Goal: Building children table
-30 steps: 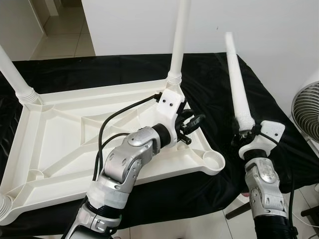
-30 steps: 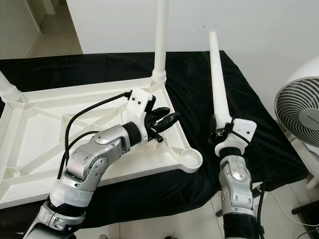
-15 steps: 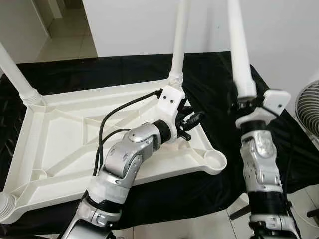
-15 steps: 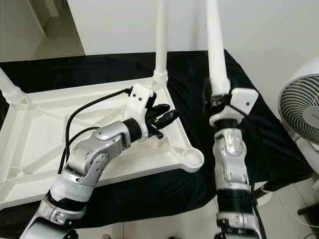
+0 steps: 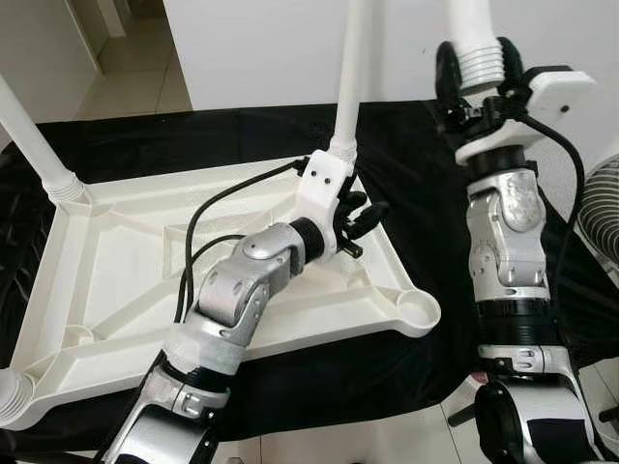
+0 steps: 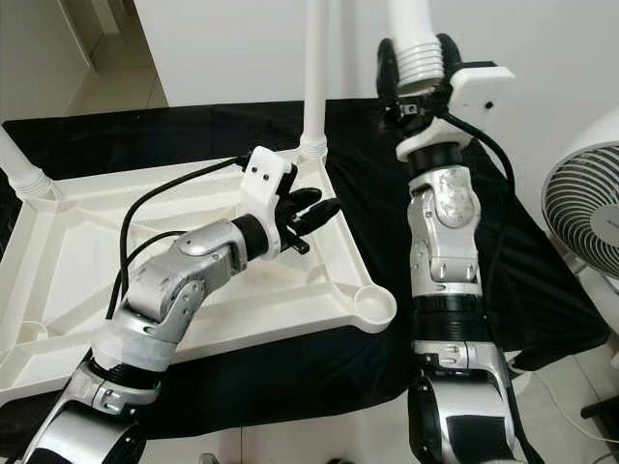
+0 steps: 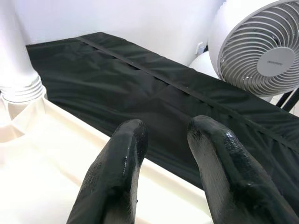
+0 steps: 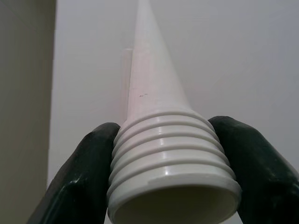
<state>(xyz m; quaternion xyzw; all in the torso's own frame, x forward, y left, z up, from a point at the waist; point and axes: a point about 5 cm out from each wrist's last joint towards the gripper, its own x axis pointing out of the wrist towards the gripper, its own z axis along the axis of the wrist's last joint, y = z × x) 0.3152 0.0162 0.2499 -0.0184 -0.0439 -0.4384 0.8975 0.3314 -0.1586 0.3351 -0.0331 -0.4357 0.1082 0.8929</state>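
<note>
Gripping the threaded table leg (image 8: 170,158) in our right gripper (image 5: 474,72) — left gripper (image 7: 163,154) narrowly parted over the tabletop (image 5: 106,261).

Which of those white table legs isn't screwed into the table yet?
The leg gripped by the right gripper, held in the air. The others stand in the tabletop corners.

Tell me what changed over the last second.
The right gripper rose, lifting the loose table leg higher, fingers clamped on its threaded end. The left gripper remains hovering open over the upturned tabletop; its screwed-in legs stayed put.
</note>
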